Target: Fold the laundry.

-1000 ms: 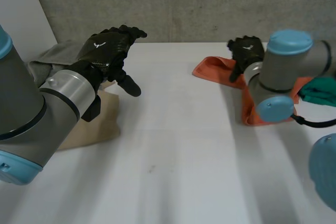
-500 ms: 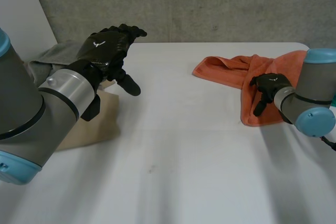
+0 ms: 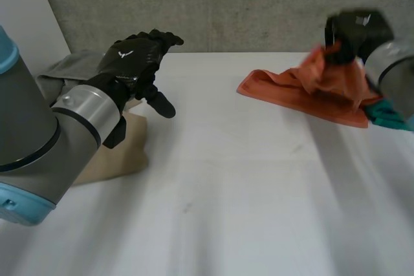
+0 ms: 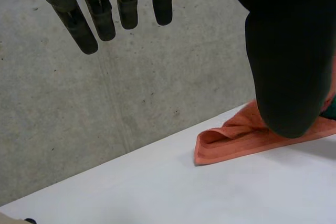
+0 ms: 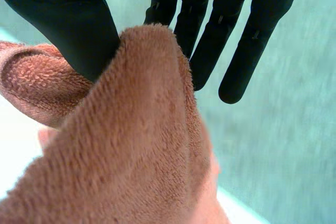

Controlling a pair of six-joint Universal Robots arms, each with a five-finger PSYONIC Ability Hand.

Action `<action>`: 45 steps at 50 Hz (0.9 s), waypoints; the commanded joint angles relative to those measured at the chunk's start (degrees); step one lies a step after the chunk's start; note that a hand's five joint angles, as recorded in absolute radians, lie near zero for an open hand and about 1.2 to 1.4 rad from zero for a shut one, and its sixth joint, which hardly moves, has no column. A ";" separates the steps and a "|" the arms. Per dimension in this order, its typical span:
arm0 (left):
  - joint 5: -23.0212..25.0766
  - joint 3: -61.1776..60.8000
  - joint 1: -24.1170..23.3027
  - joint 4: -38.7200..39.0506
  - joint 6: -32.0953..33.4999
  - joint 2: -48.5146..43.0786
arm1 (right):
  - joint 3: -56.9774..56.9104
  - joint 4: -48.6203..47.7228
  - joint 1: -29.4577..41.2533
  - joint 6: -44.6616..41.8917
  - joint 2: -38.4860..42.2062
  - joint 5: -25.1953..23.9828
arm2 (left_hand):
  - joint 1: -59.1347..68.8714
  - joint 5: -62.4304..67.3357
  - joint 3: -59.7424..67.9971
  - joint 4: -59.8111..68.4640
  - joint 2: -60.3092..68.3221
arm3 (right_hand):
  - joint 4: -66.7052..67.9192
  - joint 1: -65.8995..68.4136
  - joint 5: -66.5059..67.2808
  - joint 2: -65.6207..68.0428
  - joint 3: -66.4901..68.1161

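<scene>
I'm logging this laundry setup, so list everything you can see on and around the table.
orange towel: one, orange, far right of the table, one part held up off it
teal cloth: one, teal, right edge, beside the orange towel
beige cloth: one, beige, left side, below the left arm
grey cloth: one, grey, far left, behind the beige cloth
table: one, white
wall: one, grey concrete, behind the table
left hand: one, black, open, above the table's left side
right hand: one, black, raised, pinching the orange towel
left arm, right arm: two, grey
</scene>
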 commanded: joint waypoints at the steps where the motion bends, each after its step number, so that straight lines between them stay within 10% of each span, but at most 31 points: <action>1: -0.35 4.57 -1.90 2.34 3.80 -7.06 | -3.05 7.59 0.82 3.62 -11.83 -6.60 | -2.99 -3.09 -2.26 -1.70 -2.14 | 11.75 16.38 15.91 13.68 12.53; 31: -11.69 39.91 -13.50 -15.84 -2.16 -41.79 | -4.73 17.98 8.38 12.41 -30.65 -15.84 | -2.99 -3.09 -2.26 -1.70 -2.14 | 11.75 16.38 15.91 13.68 12.53; 36: -11.25 40.79 -13.68 -20.58 -4.71 -41.54 | -3.77 17.10 4.62 13.73 -29.69 -15.66 | 66.78 66.69 67.52 68.08 67.63 | 11.75 16.38 15.91 13.68 12.53; 45: -9.94 29.21 -9.73 -23.85 -1.38 -22.84 | -0.77 15.87 -4.09 5.92 -18.97 -12.33 | 67.01 66.91 67.74 68.30 67.86 | 11.75 16.38 15.91 13.68 12.53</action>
